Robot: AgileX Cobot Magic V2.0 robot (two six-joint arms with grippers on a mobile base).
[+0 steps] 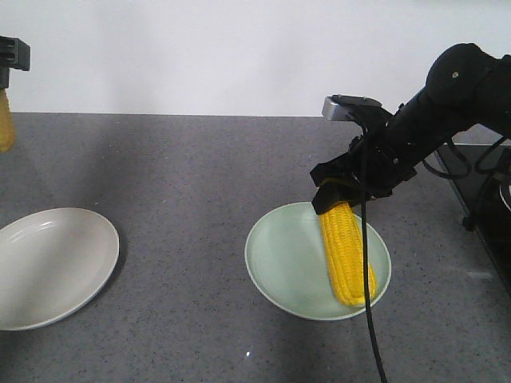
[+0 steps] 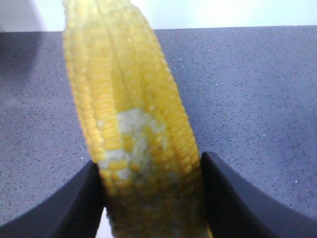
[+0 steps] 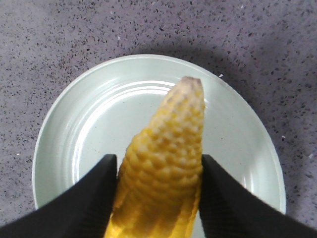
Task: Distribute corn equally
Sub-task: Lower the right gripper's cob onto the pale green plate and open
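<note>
Even, bright overhead light. Soft shadows fall beside the plates (image 1: 318,307). Near the wrist cameras, the corn (image 2: 130,134) blurs.

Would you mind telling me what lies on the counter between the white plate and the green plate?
Nothing: in the front-facing view, only bare grey counter separates the white plate from the green plate.

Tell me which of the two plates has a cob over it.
The pale green plate, where the right gripper holds a cob above it. The white plate is bare; the left gripper's cob hangs beyond it.
</note>
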